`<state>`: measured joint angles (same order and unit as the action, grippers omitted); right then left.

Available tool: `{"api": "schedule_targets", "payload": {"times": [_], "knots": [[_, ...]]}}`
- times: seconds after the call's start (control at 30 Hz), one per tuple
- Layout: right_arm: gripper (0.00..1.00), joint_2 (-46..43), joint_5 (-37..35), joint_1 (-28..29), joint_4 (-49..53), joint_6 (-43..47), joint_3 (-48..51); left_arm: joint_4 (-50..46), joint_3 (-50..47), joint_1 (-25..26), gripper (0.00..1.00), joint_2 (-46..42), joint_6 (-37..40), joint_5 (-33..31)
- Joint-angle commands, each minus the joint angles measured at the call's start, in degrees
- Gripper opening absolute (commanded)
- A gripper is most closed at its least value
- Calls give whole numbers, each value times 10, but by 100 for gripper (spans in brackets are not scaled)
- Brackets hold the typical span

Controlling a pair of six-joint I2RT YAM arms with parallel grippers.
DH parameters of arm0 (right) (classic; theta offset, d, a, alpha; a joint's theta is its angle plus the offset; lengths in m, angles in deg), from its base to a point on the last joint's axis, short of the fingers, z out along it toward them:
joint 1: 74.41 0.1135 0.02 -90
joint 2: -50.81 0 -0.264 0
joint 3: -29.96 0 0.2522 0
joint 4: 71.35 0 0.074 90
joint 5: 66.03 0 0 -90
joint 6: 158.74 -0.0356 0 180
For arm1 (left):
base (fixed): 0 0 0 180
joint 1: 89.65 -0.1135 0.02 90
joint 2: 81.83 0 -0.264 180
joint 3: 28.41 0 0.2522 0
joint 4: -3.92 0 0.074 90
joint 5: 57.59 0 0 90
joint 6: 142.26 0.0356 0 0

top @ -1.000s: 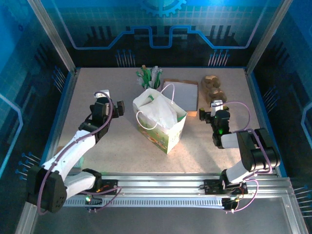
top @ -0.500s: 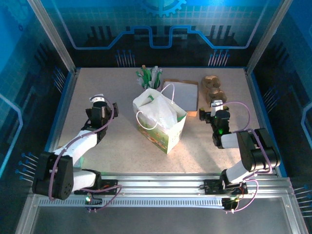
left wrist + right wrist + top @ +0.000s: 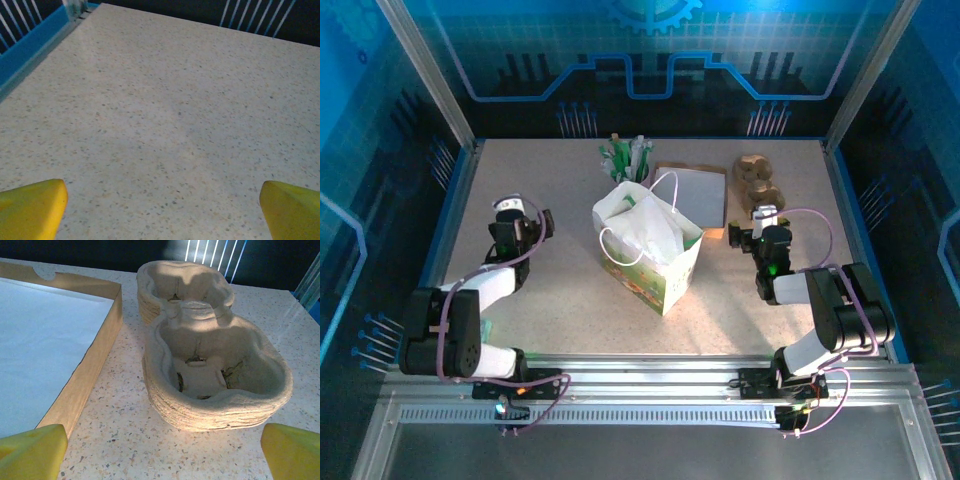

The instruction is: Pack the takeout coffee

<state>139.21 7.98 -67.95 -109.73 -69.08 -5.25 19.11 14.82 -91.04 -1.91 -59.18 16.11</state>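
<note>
The takeout coffee is hidden from view. A tall white paper bag (image 3: 645, 240) with handles stands in the middle of the table, its mouth open. My left gripper (image 3: 512, 210) hovers over bare tabletop left of the bag. It is open, and in the left wrist view nothing lies between its yellow fingertips (image 3: 31, 210). My right gripper (image 3: 764, 218) is open to the right of the bag. It faces a stack of pulp cup carriers (image 3: 215, 375), with speckled table between its fingertips (image 3: 292, 452).
A cup of green-and-white sticks (image 3: 630, 160) stands behind the bag. A shallow cardboard box lined with white paper (image 3: 692, 192) lies between the bag and the carriers (image 3: 758, 178); its wall (image 3: 85, 375) is close to my right gripper's left finger. Blue walls ring the table.
My left arm has folded back, and its gripper has drifted left, away from the bag. The right arm has stayed still.
</note>
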Motion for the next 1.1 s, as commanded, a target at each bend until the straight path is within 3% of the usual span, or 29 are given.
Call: {"api": "schedule_targets", "payload": {"times": [0.0,0.17,0.6,0.7,0.8,1.07], "knots": [[100,1,3,-1,-21,2,0,74,-25,-4,99,14,15,50],[100,2,5,-2,-19,2,-1,125,-44,-4,99,36,21,67],[100,1,8,-3,-17,1,-1,114,-32,-1,99,45,27,72],[100,1,9,-3,-18,1,-1,257,-83,2,99,93,59,140],[100,1,9,-3,-17,0,-1,253,-85,17,99,90,53,74],[100,1,12,-5,-15,0,-2,249,-81,37,100,92,62,23]]}}
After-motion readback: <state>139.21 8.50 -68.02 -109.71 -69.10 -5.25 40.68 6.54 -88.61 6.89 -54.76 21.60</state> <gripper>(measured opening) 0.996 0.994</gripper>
